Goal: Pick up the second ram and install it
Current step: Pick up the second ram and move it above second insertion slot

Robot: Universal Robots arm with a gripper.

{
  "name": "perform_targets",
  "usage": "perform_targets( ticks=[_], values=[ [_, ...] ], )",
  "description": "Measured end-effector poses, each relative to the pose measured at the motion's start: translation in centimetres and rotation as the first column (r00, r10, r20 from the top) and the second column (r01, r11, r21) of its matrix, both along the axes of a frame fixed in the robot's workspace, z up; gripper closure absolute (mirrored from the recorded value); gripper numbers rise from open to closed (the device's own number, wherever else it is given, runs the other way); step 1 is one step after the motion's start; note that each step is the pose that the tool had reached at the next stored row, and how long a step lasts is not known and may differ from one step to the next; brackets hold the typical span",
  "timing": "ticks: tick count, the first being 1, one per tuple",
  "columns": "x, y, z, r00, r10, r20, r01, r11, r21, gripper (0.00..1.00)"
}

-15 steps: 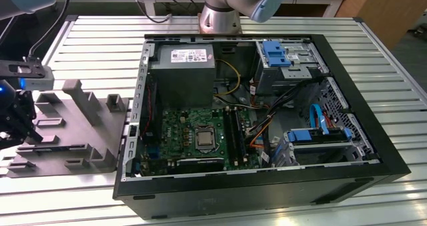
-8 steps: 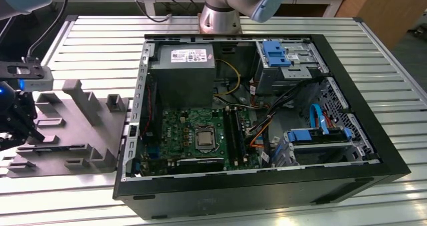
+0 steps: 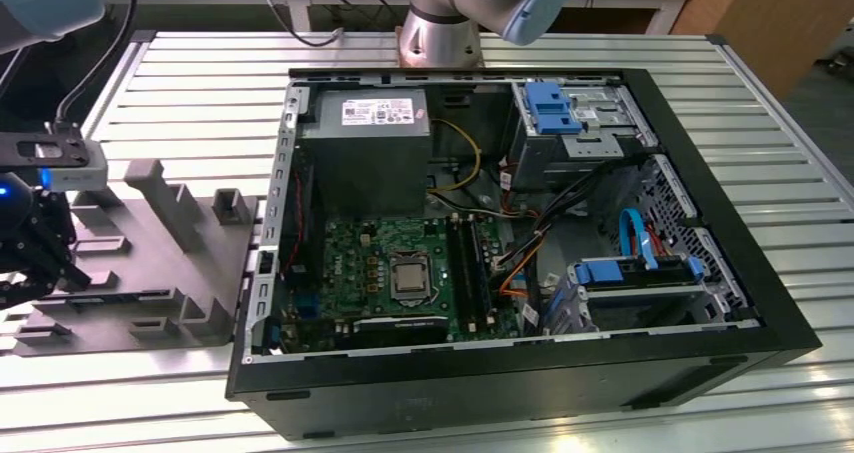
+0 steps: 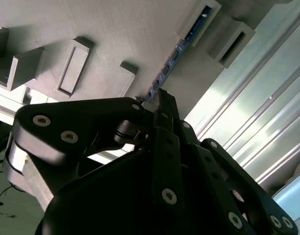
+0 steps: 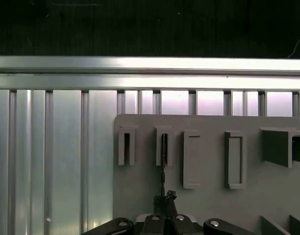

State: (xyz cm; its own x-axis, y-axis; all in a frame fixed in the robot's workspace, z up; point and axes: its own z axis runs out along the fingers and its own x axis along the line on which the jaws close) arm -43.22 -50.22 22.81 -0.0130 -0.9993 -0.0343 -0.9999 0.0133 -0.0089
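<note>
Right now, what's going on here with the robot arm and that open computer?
The arm's gripper is down over the grey holder tray on the slatted metal table, beside the open computer case. It is right at one end of the second ram, a thin blue-green stick that sits in the tray. The ram is not yet in the motherboard.
</note>
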Motion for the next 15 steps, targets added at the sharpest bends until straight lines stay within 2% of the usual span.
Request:
perform_targets(
  ticks=[9,15],
  values=[
    [-0.63,0.0,-0.82,1.0,0.0,0.0009,0.0,1.0,0.0032,0.9],
    [-0.64,0.0,-0.84,1.0,0.0,0.0008,0.0,1.0,0.003,0.89]
  ],
)
